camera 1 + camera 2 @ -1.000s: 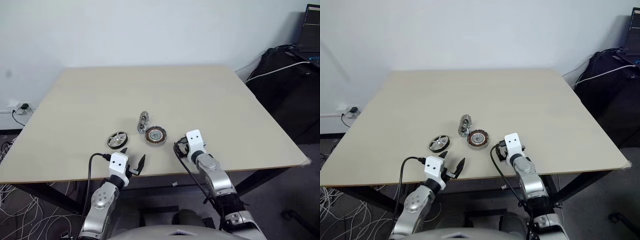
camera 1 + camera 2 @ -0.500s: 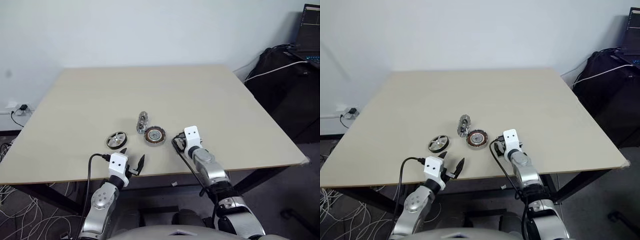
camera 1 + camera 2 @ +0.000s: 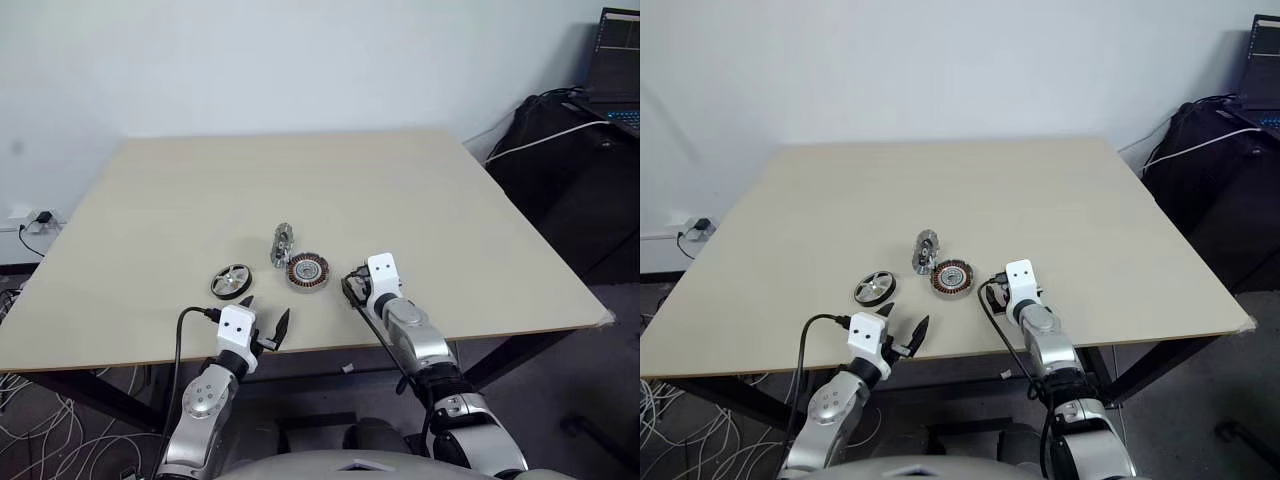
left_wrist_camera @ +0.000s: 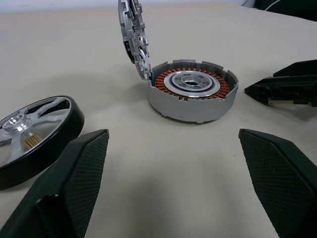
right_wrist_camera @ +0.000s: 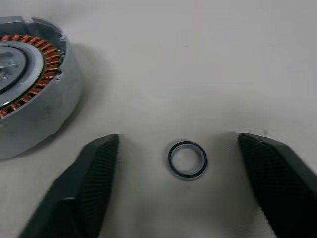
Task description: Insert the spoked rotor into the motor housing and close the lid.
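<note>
Spoked rotor (image 3: 232, 280): flat disc, black outer rim, silver spoked face, lying flat on the pale beige table (image 3: 420, 200) near its front edge, at the left end of the group of parts. Motor housing (image 3: 308, 270): squat round grey shell with a ring of copper-coloured windings around a silver centre, lying flat to the right of the rotor and apart from it. Lid (image 3: 282, 244): small silvery-grey metal round piece with an uneven edge, standing on edge and tilted, its lower edge against the housing's far left rim. Small dark ring washer (image 5: 187, 159): flat on the table just beside the housing, between the fingers of my right gripper (image 5: 178, 188). My right gripper: fingers spread apart, holding nothing. My left gripper (image 3: 265, 328): at the table's front edge, fingers spread wide, empty, facing the housing.
</note>
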